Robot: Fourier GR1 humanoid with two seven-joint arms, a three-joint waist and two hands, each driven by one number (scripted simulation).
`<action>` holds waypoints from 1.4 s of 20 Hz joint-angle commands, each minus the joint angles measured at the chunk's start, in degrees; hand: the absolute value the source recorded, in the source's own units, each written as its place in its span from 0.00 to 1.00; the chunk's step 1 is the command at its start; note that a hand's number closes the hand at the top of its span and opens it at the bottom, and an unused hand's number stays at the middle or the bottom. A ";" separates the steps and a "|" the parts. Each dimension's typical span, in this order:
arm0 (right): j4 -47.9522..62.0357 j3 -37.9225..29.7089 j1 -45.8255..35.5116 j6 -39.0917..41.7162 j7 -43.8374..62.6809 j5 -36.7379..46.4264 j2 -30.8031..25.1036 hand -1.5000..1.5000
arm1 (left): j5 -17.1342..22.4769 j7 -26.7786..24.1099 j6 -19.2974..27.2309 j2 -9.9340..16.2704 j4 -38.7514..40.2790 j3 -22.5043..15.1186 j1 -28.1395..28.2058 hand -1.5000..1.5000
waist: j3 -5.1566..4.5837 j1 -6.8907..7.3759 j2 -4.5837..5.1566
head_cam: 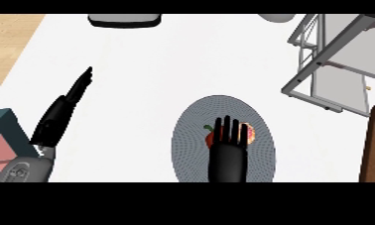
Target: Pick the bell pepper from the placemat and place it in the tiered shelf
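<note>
Two black hands show on my feed, and I read the counter from its left edge across. At the far left a strip of pale wooden floor [18, 40] runs beside the white counter [147, 80], and low in that corner sits a teal and pink block [9, 135] that I cannot identify. Just right of it my left hand [62, 110] comes in from the lower left on its grey forearm [26, 169], fingers straight and together, pointing up and to the right, resting over bare counter and holding nothing. Up at the counter's far edge, left of centre, lies a dark-rimmed pale grey tray-like object [124, 20], cut off by the frame. Moving toward the middle, the round grey placemat [192, 120] lies near the counter's near edge. My right hand [230, 142] is stretched over it, fingers extended and slightly spread, not curled around anything. The bell pepper [210, 137], red with a green stem, sits on the placemat directly under that hand; only a sliver of it peeks out on the left side of the fingers, so I cannot tell whether the palm touches it. At the right stands the tiered shelf [322, 65], a grey metal frame with pale shelves, well apart from the placemat. A pale rounded object [277, 17] peeks in near the top edge, left of the shelf.
</note>
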 commanded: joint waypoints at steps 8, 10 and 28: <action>2.25 -8.55 -7.51 2.30 -4.12 -21.15 0.24 1.00 | -0.21 -2.27 -1.66 -0.03 0.90 1.97 0.89 0.50 | 0.87 1.75 1.49; -1.74 -14.74 -6.93 5.18 -5.87 -32.97 0.25 1.00 | -0.68 -2.21 -1.48 -1.02 1.40 0.96 -0.81 0.50 | 0.98 1.60 2.40; 13.98 -36.30 -48.09 1.76 -6.84 -38.16 -4.60 1.00 | -1.39 -1.15 -1.70 -1.54 -0.25 1.50 0.92 0.50 | 0.78 0.95 0.77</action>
